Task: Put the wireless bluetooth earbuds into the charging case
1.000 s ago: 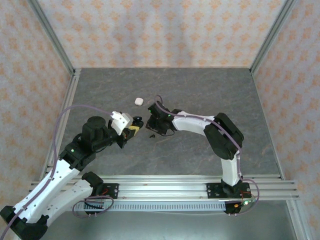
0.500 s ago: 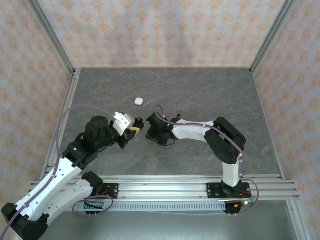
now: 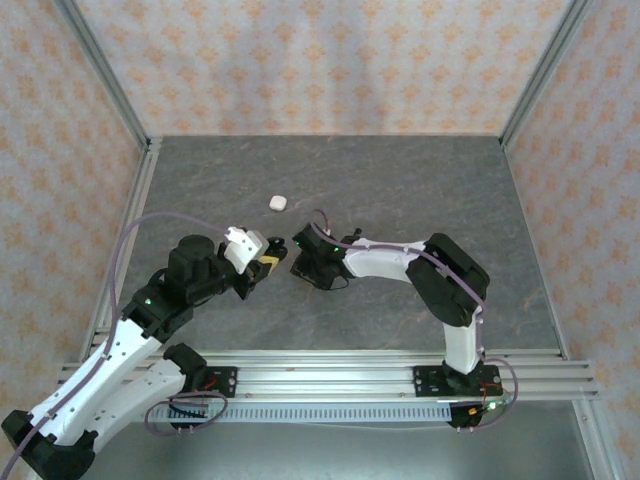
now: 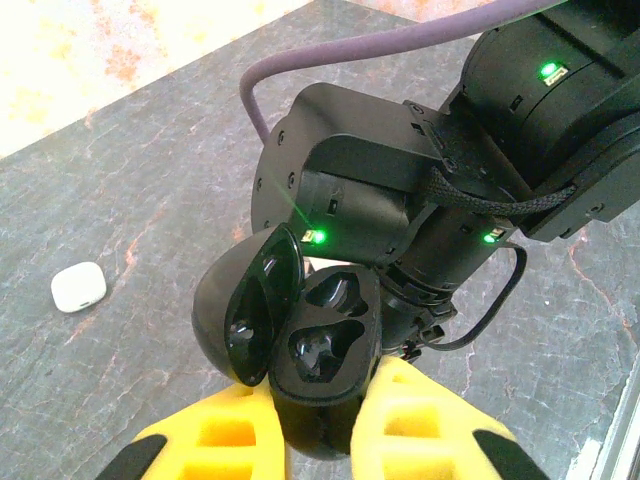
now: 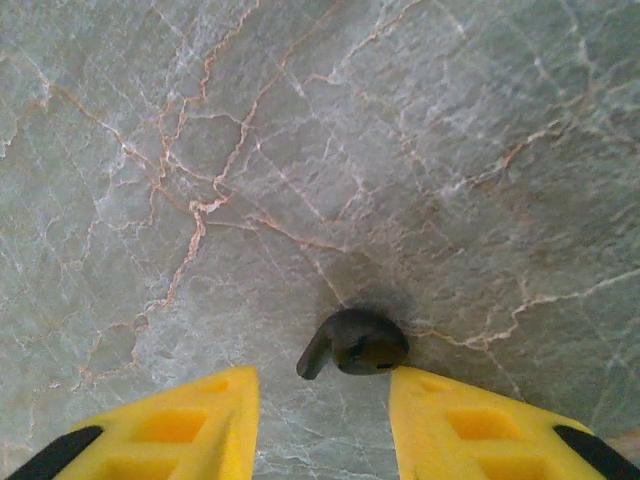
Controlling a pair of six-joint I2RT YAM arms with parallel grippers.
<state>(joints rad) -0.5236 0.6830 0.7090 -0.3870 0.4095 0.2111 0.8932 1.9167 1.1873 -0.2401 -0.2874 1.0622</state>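
A black charging case sits between the yellow fingers of my left gripper, which is shut on it. Its lid is swung open to the left and both wells are empty. In the top view the left gripper is held just left of my right gripper. One black earbud lies on the grey stone-pattern table, stem pointing left. My right gripper is open, its tips either side of the earbud and slightly short of it. The white earbuds and the other black one are out of view.
A small white case lies shut on the table behind both grippers, also visible as the white case in the left wrist view. The right arm's black wrist hangs close behind the held case. Papered walls enclose the table.
The right gripper has shifted a little nearer, down over the black earbud. The left gripper with the case has barely moved.
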